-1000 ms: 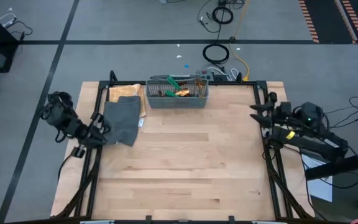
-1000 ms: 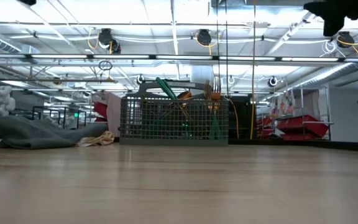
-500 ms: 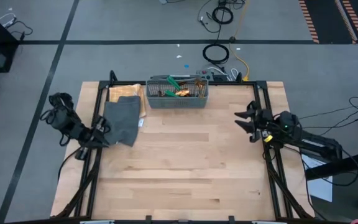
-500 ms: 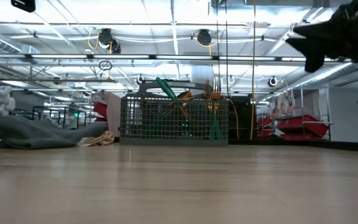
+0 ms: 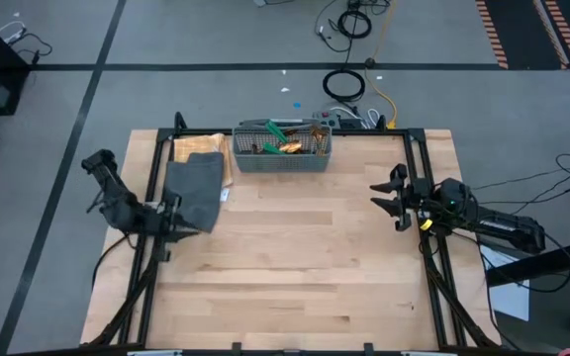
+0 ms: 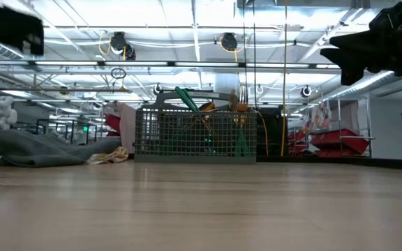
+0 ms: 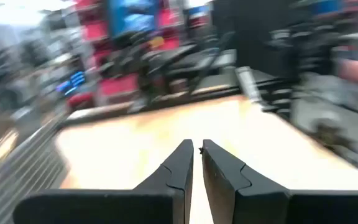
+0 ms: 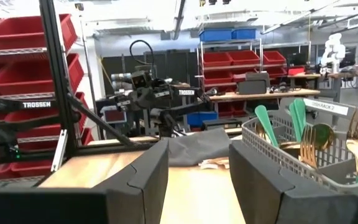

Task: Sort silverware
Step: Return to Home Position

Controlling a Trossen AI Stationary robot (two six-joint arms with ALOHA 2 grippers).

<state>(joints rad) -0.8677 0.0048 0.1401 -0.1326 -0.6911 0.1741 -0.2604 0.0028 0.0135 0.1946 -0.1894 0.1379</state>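
right hand (image 8: 197, 155) part open, left hand (image 7: 196, 146) pinched closed, both empty, swung inward just now.
silverware (image 5: 283, 138) piled in the basket (image 5: 280, 164) at the surface's (image 5: 295, 257) far edge; seems sorted, only parking left.

Left end effector (image 7: 196, 146) closed, right end effector (image 8: 199, 147) part open, both raised

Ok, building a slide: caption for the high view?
Silverware in the grey basket; left claw shut, right claw open, at the table's sides.

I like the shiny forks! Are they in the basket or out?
In. The forks stand in the grey mesh basket, their gold heads sticking up above its rim.
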